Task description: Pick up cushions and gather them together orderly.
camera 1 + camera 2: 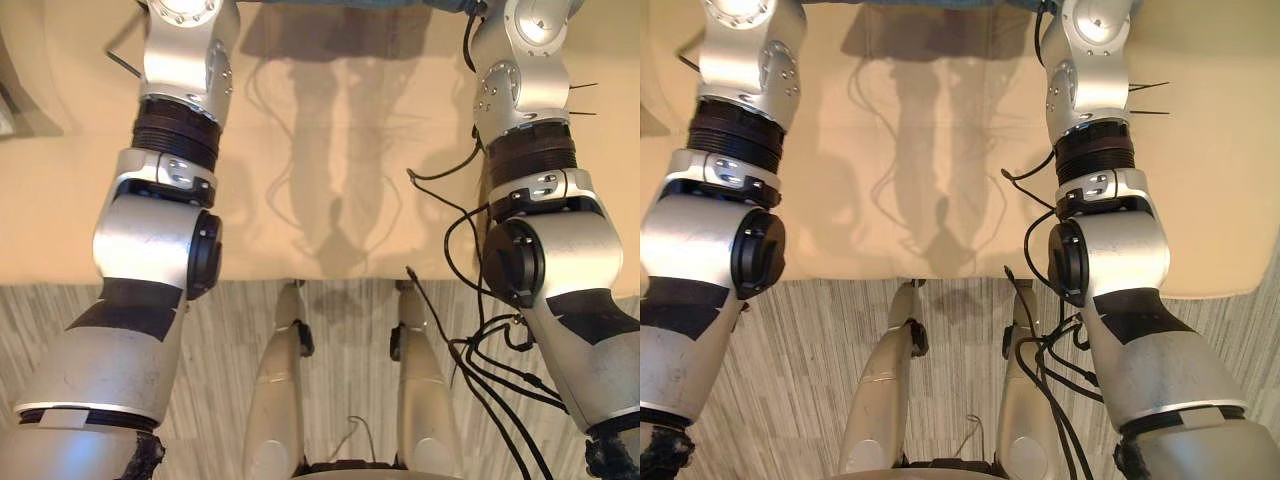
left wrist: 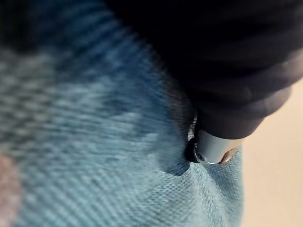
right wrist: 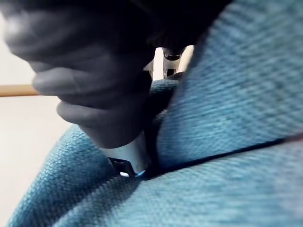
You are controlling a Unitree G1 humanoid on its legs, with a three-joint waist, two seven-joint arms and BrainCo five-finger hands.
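The cushion point(image 2: 94, 142) is teal weave, the surface point(image 1: 60, 200) plain cream, the floor point(image 1: 230, 330) grey-streaked.

Left robot hand point(image 2: 214, 146), right robot hand point(image 3: 129, 158): partly inside blue cushion point(image 2: 94, 156).

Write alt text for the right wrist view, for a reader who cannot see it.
The robot's right hand, under its dark cover, is pressed into a fold of a blue woven cushion, seen from very close. A pale beige surface shows beside the cushion.
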